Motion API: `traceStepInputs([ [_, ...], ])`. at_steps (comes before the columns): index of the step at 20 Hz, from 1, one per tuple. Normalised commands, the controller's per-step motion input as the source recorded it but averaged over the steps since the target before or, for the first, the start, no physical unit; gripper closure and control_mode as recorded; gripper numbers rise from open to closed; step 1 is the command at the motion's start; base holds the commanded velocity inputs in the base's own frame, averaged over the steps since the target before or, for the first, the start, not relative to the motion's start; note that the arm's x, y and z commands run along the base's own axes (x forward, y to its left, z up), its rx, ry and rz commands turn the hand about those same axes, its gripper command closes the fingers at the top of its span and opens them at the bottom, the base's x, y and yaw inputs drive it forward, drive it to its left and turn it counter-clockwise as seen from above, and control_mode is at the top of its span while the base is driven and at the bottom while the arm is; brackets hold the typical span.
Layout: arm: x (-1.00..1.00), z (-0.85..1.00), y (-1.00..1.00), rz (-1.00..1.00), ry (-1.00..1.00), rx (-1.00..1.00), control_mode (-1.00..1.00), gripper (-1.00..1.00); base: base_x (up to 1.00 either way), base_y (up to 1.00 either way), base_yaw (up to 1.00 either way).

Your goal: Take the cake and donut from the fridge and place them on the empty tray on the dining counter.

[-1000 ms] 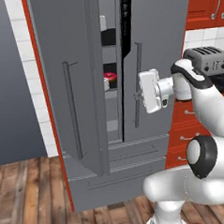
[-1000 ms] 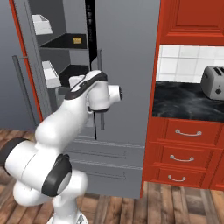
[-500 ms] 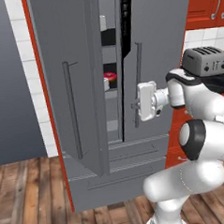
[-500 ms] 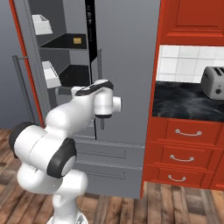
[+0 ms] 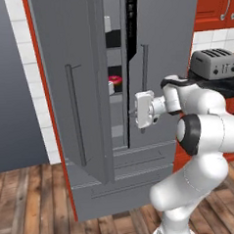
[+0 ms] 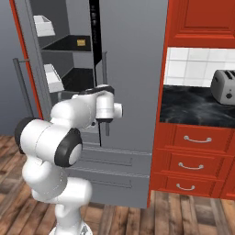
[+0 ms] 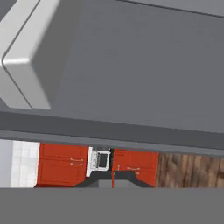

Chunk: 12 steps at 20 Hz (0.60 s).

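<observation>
Donut and cake sat in the fridge, not yet in your grip.

Your two-finger gripper point(image 5: 137, 115) was clenched with nothing visibly between its tips, close to the right door's long vertical handle point(image 5: 145, 83) of the tall grey French-door fridge point(image 5: 79, 106), whose left door stood open and right door was barely ajar. You could see the small pink-iced ring donut point(image 5: 115, 80) on a middle shelf and the tiny yellow-tan cake block point(image 6: 81, 42) on an upper black shelf. Both looked light, soft and easily crushed: you would pinch the donut gently across its plain sides, avoiding sticky icing, and take the cake by two opposite flat faces.
</observation>
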Motion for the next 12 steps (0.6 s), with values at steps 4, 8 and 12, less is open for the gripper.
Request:
traceStepInputs([
  [4,0.42,-0.20,0.20,0.03,-0.07,0.02,-1.00,1.00,0.00,0.00,0.00],
  [8,0.24,-0.08,0.14,0.02,-0.13,0.03,-1.00,1.00,0.00,0.00,0.00],
  [12,0.08,-0.02,0.21,0.00,-0.13,0.01,-1.00,1.00,0.00,0.00,0.00],
])
